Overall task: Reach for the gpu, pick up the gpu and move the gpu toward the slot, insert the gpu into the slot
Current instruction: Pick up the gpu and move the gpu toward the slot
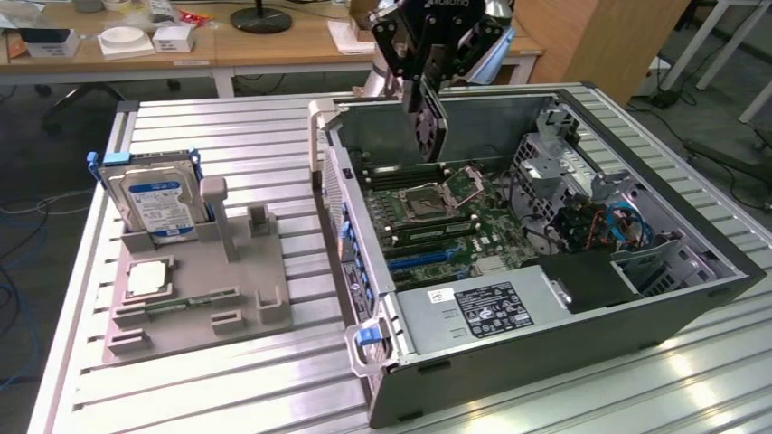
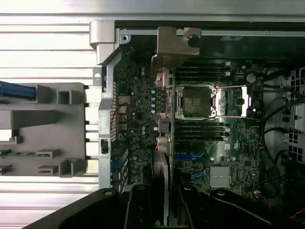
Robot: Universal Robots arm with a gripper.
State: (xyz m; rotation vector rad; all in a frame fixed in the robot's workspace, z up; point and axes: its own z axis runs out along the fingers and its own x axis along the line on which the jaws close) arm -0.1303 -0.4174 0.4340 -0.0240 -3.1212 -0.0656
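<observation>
The black two-fingered gripper (image 1: 432, 77) has its jaws closed on the upper edge of the gpu (image 1: 428, 122), a flat green circuit card with a round black fan on one face and a silver metal end bracket. The card hangs upright, on edge, above the open dark grey metal computer case (image 1: 543, 362), which lies on its side on the ribbed aluminium table (image 1: 241, 380). Gripping it by the top edge leaves the lower connector edge free and pointing down at the board, which is presumably why it is held that way. In the wrist view the gripper (image 2: 159, 205) looks down along the gpu (image 2: 161, 167), seen thin and edge-on between the fingers. Below it lies the green motherboard (image 2: 138, 119), with the square silver processor socket (image 2: 195, 102) just to one side. The long blue slot (image 2: 188, 156) looks like the likely target, though I cannot tell for certain which connector is meant. The card is clear of the board and not seated in any slot. At the exterior view's left, well apart from the gripper, a grey plastic fixture (image 1: 230, 271) props the silver blue-labelled hard drive (image 1: 151, 199) upright. The small square silver processor chip (image 1: 147, 278) lies flat on it, and both parts are kept apart and within reach.
</observation>
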